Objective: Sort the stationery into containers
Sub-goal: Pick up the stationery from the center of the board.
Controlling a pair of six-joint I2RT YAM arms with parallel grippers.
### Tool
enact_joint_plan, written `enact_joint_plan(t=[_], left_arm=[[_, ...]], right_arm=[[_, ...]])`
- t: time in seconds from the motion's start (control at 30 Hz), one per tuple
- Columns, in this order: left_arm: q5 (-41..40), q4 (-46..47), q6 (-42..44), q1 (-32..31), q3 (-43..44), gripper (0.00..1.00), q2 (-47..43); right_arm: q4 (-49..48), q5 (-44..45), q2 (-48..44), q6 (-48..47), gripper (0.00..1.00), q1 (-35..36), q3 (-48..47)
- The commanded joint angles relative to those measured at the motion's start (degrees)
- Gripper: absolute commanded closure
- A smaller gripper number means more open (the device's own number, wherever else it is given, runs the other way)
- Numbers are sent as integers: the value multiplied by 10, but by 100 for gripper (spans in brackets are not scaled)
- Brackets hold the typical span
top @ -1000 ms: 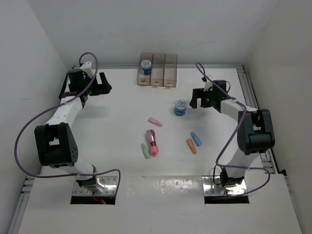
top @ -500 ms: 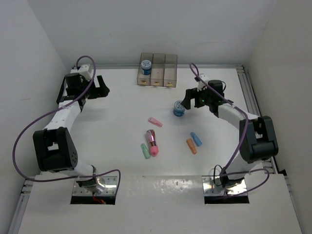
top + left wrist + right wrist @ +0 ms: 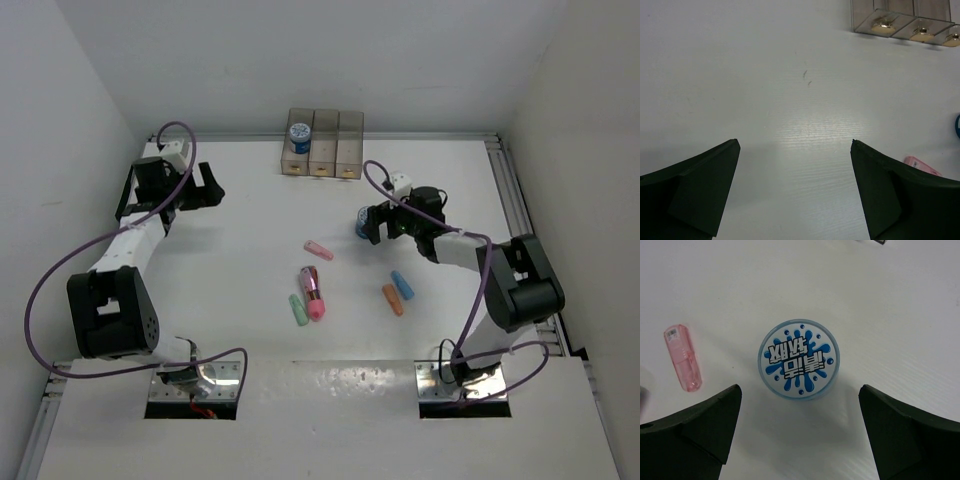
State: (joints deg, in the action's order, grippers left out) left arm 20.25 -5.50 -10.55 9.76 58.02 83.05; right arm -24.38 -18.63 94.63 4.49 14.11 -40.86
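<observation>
Three joined grey-brown bins [image 3: 323, 143] stand at the back; one blue-and-white cylinder [image 3: 299, 133] sits in the left bin. The second cylinder [image 3: 364, 221] stands on the table, its splash-print lid facing up in the right wrist view [image 3: 799, 360]. My right gripper [image 3: 373, 226] is open right over it, and its fingers flank the cylinder's near edge [image 3: 800, 388] without touching. Capsules lie mid-table: light pink [image 3: 318, 250], magenta and pink [image 3: 313, 293], green [image 3: 298, 310], orange [image 3: 392, 299], blue [image 3: 402, 285]. My left gripper [image 3: 206, 186] is open and empty at the far left [image 3: 794, 141].
The left wrist view shows the bins' front ends with yellowish marks [image 3: 905, 22], the light pink capsule [image 3: 922, 165] beside its right finger, and bare white table between. The right wrist view shows the light pink capsule [image 3: 683, 357] left of the cylinder. White walls enclose the table.
My right gripper has moved left and nearer, from right of the table cylinder to directly over it. My left gripper has shifted only slightly.
</observation>
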Motion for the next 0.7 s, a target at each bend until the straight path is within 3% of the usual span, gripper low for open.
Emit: enact_joint_plan(t=[0.0, 0.23, 0.47, 0.53, 0.57, 0.6, 0.67], left_arm=[[11, 26, 4, 7, -2, 0, -16], [10, 28, 8, 10, -12, 0, -15], [6, 36, 3, 15, -20, 0, -7], [7, 42, -1, 18, -21, 0, -4], [7, 42, -2, 19, -21, 0, -2], [8, 42, -2, 18, -19, 0, -1], [8, 43, 0, 21, -19, 0, 2]], right_arm=[[-65, 6, 17, -19, 1, 7, -20], [-73, 15, 65, -21, 2, 12, -48], [-79, 14, 84, -11, 10, 20, -72], [-73, 10, 90, -11, 21, 22, -83], [-69, 9, 92, -11, 21, 22, -87], [-66, 7, 93, -11, 35, 23, -91], [-52, -4, 96, -11, 50, 23, -102]])
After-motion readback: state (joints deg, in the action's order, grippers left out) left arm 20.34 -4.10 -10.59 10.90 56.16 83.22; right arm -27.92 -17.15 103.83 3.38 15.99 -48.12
